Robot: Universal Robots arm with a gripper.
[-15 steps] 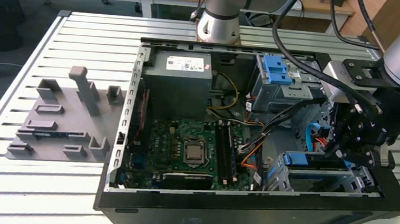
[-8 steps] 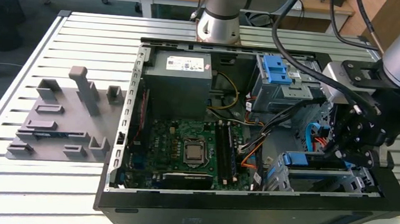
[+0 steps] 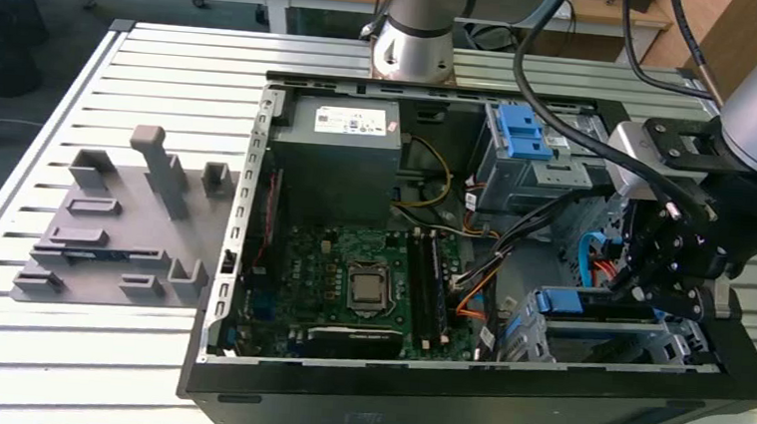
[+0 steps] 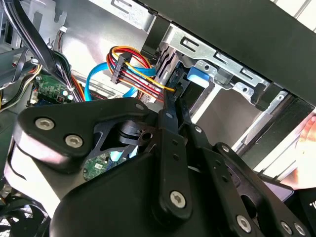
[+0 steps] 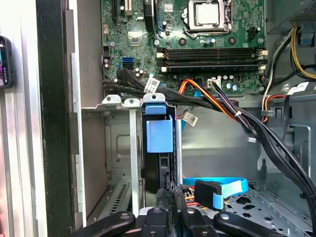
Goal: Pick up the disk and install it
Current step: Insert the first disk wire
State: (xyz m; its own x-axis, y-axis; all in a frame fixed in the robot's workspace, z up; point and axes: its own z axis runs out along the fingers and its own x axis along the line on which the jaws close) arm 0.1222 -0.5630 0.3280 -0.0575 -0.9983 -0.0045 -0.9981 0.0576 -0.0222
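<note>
Black linkage of my hand (image 4: 173, 106) fills the foreground in the second wrist view, fingers closed edge-on around the disk (image 5: 159, 136), whose blue bracket stands upright in the drive cage (image 5: 116, 148) at the case's front corner. To seat it well, I judge, keep it square to the rails and clear of the orange-and-yellow cable bundle (image 4: 131, 66) just beside.
</note>
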